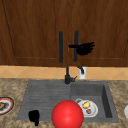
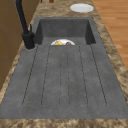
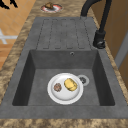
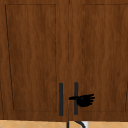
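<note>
My right hand point(image 1: 84, 48) hovers in front of the wooden wall cabinet point(image 1: 37, 30), just right of the right-hand black door handle point(image 1: 75, 37). Its fingers are straight and spread to the right, and its thumb reaches left across that handle. The upper view shows the same right hand point(image 4: 84, 100) against the right handle point(image 4: 76, 87), with the left handle point(image 4: 61, 99) beside it. My left hand point(image 1: 34, 117) hangs low at the sink's front left corner, holding nothing. A few of its straight fingers point(image 3: 5, 4) show in the right side view.
A big red ball point(image 1: 67, 115) sits at the sink's front edge. In the basin point(image 3: 30, 75), a white plate point(image 3: 65, 97) holds a yellow and a brown piece. The black faucet point(image 1: 67, 75) stands behind. A food plate point(image 1: 5, 105) is left, a white dish point(image 2: 81, 8) right.
</note>
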You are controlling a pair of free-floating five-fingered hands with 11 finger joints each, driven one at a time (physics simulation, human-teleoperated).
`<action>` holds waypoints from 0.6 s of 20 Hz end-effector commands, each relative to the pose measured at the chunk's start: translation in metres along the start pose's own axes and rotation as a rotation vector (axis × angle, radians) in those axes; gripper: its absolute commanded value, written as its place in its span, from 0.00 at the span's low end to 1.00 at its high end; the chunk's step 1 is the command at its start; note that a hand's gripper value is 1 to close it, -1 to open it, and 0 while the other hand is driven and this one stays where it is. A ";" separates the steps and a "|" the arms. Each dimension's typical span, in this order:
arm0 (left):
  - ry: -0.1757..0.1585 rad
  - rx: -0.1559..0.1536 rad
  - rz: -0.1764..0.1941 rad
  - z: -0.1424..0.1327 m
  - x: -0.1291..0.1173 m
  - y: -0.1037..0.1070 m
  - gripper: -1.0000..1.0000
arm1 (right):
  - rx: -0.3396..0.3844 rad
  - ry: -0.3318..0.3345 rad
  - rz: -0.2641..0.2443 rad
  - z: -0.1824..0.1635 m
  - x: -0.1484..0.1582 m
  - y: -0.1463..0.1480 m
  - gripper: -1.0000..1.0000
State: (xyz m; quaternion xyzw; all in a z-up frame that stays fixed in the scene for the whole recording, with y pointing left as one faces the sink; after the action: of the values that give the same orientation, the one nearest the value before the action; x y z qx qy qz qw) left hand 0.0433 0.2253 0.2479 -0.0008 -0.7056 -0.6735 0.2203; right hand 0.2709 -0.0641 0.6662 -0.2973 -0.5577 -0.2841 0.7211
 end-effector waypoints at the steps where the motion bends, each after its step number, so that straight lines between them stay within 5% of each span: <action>1: 0.000 0.000 0.000 0.000 0.000 0.000 0.50 | -0.047 -0.015 -0.073 -0.002 -0.012 0.002 0.00; 5: 0.000 0.000 0.000 0.000 0.000 0.000 0.50 | -0.068 -0.017 -0.068 0.003 -0.015 0.004 0.00; 6: 0.000 0.000 0.000 0.000 0.000 0.000 0.50 | -0.085 -0.020 -0.067 0.006 -0.016 0.008 1.00; 7: 0.000 0.000 0.000 0.000 0.000 0.000 0.50 | -0.114 -0.026 -0.050 0.012 -0.016 0.011 1.00; 12: 0.000 0.000 0.000 0.000 0.000 0.000 0.50 | -0.259 -0.037 -0.133 0.031 -0.013 0.023 1.00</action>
State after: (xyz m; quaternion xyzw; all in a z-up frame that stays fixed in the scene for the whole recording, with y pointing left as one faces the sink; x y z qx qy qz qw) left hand 0.0433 0.2253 0.2479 -0.0008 -0.7056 -0.6735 0.2203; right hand 0.2659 -0.0253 0.6563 -0.3432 -0.5442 -0.3555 0.6780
